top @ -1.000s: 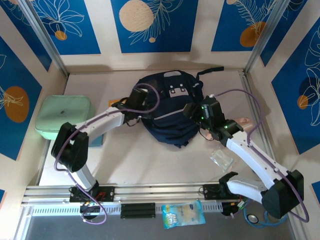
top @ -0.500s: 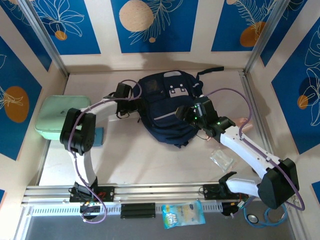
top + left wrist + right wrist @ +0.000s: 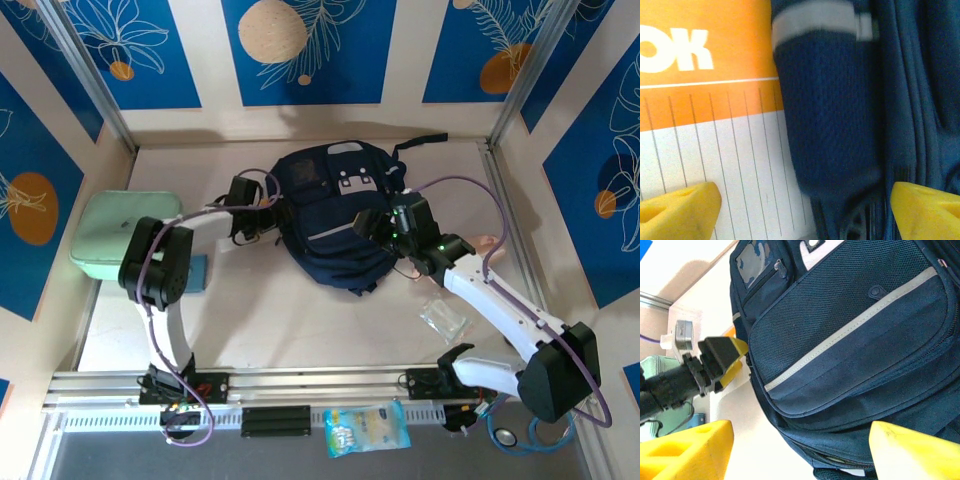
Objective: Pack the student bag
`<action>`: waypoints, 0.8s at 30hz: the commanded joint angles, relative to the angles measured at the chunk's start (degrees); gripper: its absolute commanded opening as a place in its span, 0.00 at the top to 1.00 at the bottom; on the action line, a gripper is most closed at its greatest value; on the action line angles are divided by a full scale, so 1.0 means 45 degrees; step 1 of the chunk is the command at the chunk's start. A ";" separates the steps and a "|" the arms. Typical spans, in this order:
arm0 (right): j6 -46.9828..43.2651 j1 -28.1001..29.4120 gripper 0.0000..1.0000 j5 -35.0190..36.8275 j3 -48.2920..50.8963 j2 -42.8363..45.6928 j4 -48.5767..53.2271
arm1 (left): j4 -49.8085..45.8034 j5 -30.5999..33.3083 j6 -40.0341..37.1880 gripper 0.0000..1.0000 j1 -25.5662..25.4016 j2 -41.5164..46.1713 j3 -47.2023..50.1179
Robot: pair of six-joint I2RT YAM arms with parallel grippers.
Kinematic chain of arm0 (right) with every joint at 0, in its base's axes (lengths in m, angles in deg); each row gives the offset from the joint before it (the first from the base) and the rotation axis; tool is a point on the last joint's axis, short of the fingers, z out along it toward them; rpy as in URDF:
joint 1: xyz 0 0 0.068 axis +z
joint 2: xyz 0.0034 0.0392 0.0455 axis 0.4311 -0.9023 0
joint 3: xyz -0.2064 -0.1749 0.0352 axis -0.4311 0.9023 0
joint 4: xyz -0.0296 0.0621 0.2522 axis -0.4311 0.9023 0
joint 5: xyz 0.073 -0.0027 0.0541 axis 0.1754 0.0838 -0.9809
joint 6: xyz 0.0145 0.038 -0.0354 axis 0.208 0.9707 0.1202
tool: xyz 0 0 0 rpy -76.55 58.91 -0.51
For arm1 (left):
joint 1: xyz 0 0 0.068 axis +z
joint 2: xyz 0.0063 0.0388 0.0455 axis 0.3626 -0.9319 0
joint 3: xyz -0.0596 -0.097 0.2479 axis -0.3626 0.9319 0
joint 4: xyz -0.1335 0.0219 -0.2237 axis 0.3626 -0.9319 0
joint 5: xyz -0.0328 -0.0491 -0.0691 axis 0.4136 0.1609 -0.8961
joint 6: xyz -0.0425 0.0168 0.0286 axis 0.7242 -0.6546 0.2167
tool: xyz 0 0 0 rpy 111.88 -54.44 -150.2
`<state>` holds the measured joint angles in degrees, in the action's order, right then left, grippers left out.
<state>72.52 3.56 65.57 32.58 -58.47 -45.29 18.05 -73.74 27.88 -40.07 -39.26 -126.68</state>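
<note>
**Top external view.** The bag (image 3: 335,205) lies flat on the table (image 3: 300,320), centre of the frame and slightly toward the top. Its long axis runs roughly top to bottom, with the handle end toward the upper right. The left gripper (image 3: 265,203) is at the bag's left edge and the right gripper (image 3: 372,226) is over its right flank, so the arms flank the bag from either side. A green case (image 3: 125,228) sits well apart at the left.

**Left wrist view.** The left gripper (image 3: 802,209) is spread wide, with one yellow tip in each lower corner and nothing clamped between them. An orange, lined notebook (image 3: 705,100) takes up the left half of the frame. The bag's (image 3: 832,115) navy edge lies just beside it on the right, its seams running top to bottom. Whether the notebook is tucked under the fabric cannot be told.

**Right wrist view.** The right gripper (image 3: 802,452) is also open and empty. The bag's (image 3: 850,330) front pocket lies beyond its tips, toward the upper right. The left gripper (image 3: 726,359) is at the bag's far edge, centre left of the frame.

**Governing relation.** The notebook lies on the left of the bag, so the left arm is likely the nearer one for moving it in.
</note>
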 commanded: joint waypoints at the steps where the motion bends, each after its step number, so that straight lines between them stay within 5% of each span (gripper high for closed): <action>1: -0.0128 -0.0071 0.28 -0.0376 0.0036 -0.0140 -0.0276 | -0.0437 -0.1157 0.0526 0.10 0.0008 0.0852 0.1723; 15: -0.1173 0.1007 0.32 -0.1563 -0.1839 -0.3020 -0.0682 | -0.3048 -0.1030 0.0479 0.12 -0.0654 0.6433 0.7113; 24: -0.2517 0.2749 0.57 -0.3462 -0.5154 -0.7254 0.0045 | -0.6029 0.0410 0.0390 0.25 -0.0626 0.9843 0.7203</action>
<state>64.67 14.03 54.88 12.84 -87.19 -47.38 -2.01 -75.53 29.41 -42.69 2.59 -93.02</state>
